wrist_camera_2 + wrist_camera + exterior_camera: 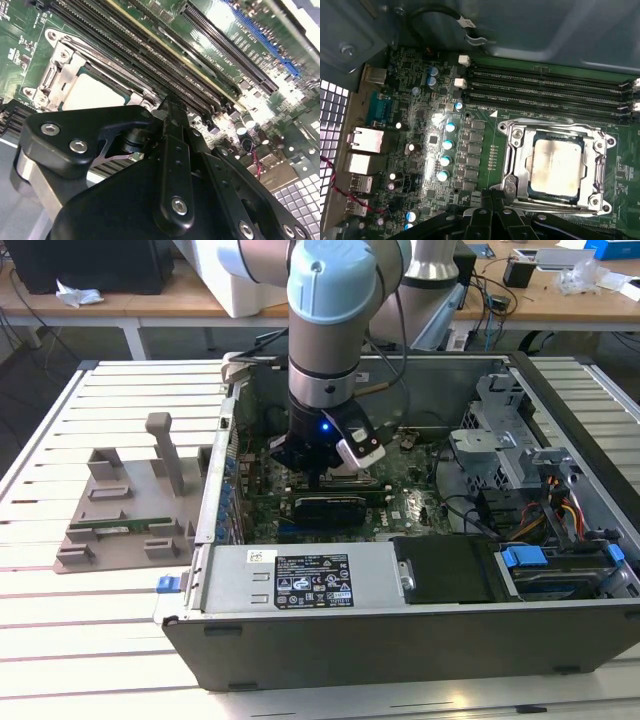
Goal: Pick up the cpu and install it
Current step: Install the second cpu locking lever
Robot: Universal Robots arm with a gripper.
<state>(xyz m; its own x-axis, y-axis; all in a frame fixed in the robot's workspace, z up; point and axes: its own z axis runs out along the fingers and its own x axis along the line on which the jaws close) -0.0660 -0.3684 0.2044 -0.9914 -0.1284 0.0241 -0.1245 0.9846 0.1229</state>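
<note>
- The cpu (556,168) lies flat in the socket frame (512,172) on the motherboard (485,140), shiny metal top facing up out of the case; in the second wrist view the same cpu (92,92) shows as a pale plate inside the metal frame.
- Its outline is close to square, a little longer along one side; in the first wrist view that longer side runs across the line of the memory slots (550,90), and its edges sit square to the socket frame.
- The socket frame surrounds the cpu on all sides, with the memory slots just beside the frame.
- The gripper (325,478) hangs low inside the open computer case (400,640), over the motherboard and beside the socket frame.
- In the first wrist view the fingertips (487,197) look drawn together at the frame's edge, off the cpu, with nothing seen between them; whether they are fully closed I cannot tell.
- In the exterior view a grey holder tray (130,520) lies on the slatted table (60,440), outside the case on the exterior view's left, well apart from the socket frame.
</note>
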